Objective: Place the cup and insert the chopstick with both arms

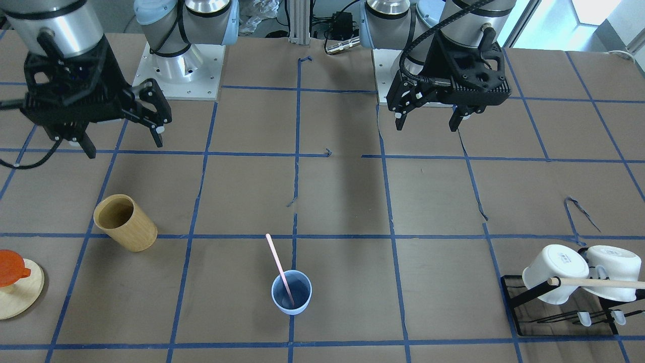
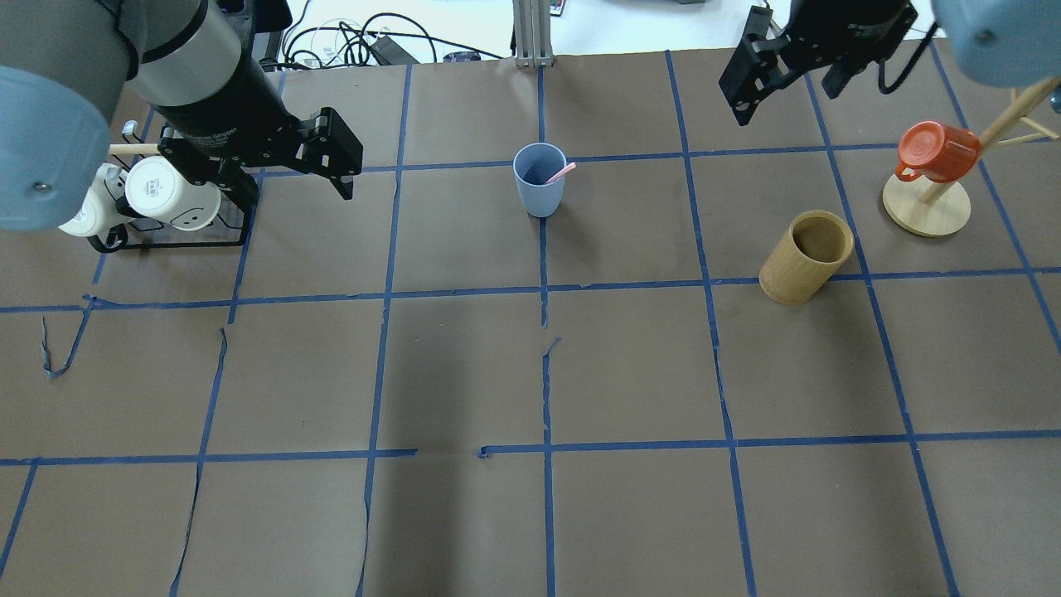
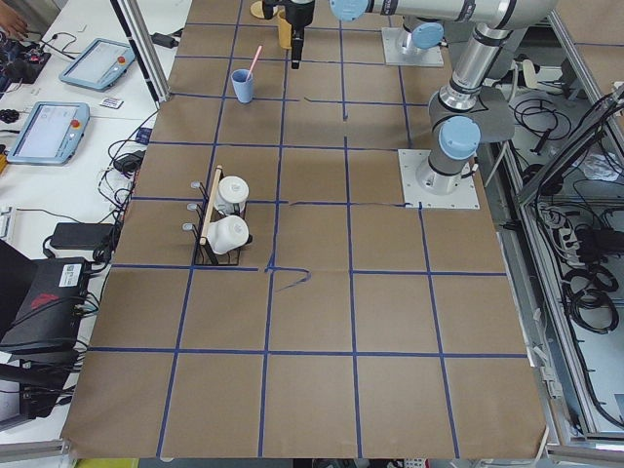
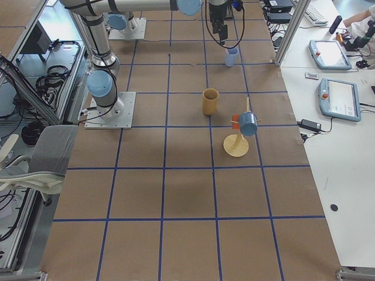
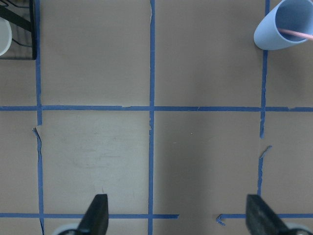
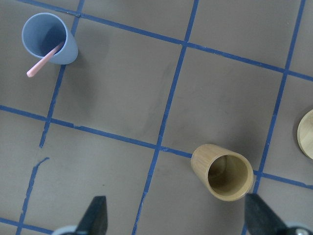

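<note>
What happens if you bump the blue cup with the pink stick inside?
It would probably tip or slide easily: the blue plastic cup looks light and narrow-based. The pink chopstick leans on its rim, sticking far out, so a bump might swing it and pull the cup over.

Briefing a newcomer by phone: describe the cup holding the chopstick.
On the brown table, follow the centre blue tape line away from the robot. The blue cup stands upright on it. Unlike the bamboo cup, it holds a leaning pink chopstick.

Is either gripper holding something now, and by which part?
Nothing is held. Left gripper and right gripper are open and empty; the chopstick stands in the cup.
</note>
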{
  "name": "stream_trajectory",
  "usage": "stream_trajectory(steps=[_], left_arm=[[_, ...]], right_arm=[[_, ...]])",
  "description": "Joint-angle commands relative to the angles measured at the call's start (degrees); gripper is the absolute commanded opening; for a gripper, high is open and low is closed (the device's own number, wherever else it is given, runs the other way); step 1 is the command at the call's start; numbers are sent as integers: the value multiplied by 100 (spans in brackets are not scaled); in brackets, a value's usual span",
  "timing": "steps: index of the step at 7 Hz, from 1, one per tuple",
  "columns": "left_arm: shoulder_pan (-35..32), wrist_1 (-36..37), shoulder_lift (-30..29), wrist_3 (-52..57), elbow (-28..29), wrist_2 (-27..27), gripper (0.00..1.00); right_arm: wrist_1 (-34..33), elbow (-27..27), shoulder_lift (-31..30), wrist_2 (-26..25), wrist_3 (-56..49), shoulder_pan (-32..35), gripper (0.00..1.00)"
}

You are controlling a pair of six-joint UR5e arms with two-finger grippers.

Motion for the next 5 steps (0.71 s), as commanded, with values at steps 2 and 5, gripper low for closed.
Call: stream_trajectory(steps=[2,5], left_arm=[[2,0,3,2,-1,20,100],[20,0,3,2,-1,3,100]], right_arm=[[38,233,-393,54,393,-30,100],[125,251,-393,9,1114,-30,100]])
